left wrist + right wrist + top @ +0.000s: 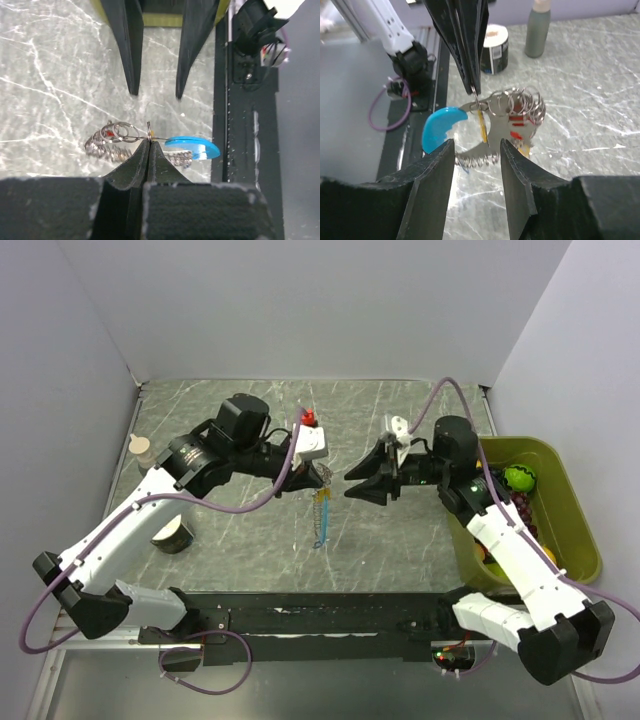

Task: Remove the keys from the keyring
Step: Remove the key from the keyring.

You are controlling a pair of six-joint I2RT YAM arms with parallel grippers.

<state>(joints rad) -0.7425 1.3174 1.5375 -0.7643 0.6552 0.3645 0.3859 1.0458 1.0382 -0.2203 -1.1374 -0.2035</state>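
We have the left gripper (149,142) pinched shut on one thin wire loop of the keyring (515,102), and the whole bunch hangs from that pinch above the table (420,550), between the two arms. The right gripper (477,145) faces it with its fingers apart and, as far as we can tell, touching nothing. The light-blue key (437,127) sits just outside one finger, the orange key (481,127) hangs in line with the gap, and the red key (517,122) is tucked among the coils. The hold is on very little metal, so we judge that a sideways tug could slide the wire out and drop everything. If the right fingers close here they may catch a coil rather than a key — pulling would then only stretch the ring. The bunch also hangs free, so a light brush could set it swinging and spoil the aim.
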